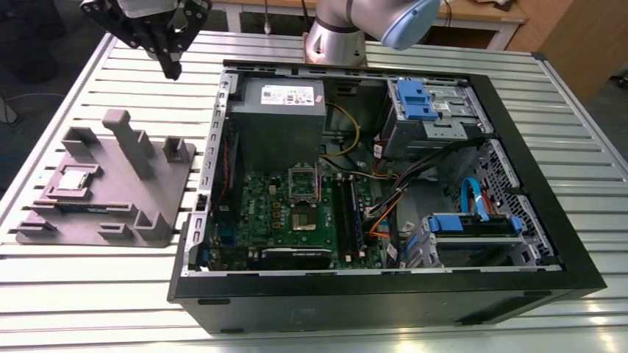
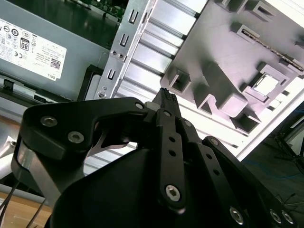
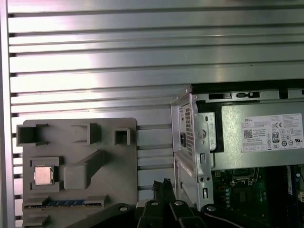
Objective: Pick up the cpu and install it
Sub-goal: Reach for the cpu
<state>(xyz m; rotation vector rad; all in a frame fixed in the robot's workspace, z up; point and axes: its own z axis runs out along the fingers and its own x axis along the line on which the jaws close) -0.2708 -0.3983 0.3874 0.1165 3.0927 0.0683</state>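
In the exterior view the gripper [image 1: 173, 70] is hanging high over the slatted table [image 1: 59, 95], at the far end on the exterior view's left, just beyond the grey holder tray [image 1: 147, 213]. The cpu [image 1: 79, 179] is lying in its pocket on that tray, well apart from the gripper. The open computer case [image 1: 549, 220] is sitting to the right.

In the second wrist view the gripper [image 2: 165, 95] is pinching its tips together and carrying nothing, as far as this angle lets me judge.

In the first wrist view the cpu [image 3: 43, 175] is gleaming in its pocket, while the gripper [image 3: 161, 184] is hovering beside the tray, near the case wall. To my eye, reaching well is going to mean centring squarely over the chip, spreading wider than its edges, and staying level and clear of the tray's posts.
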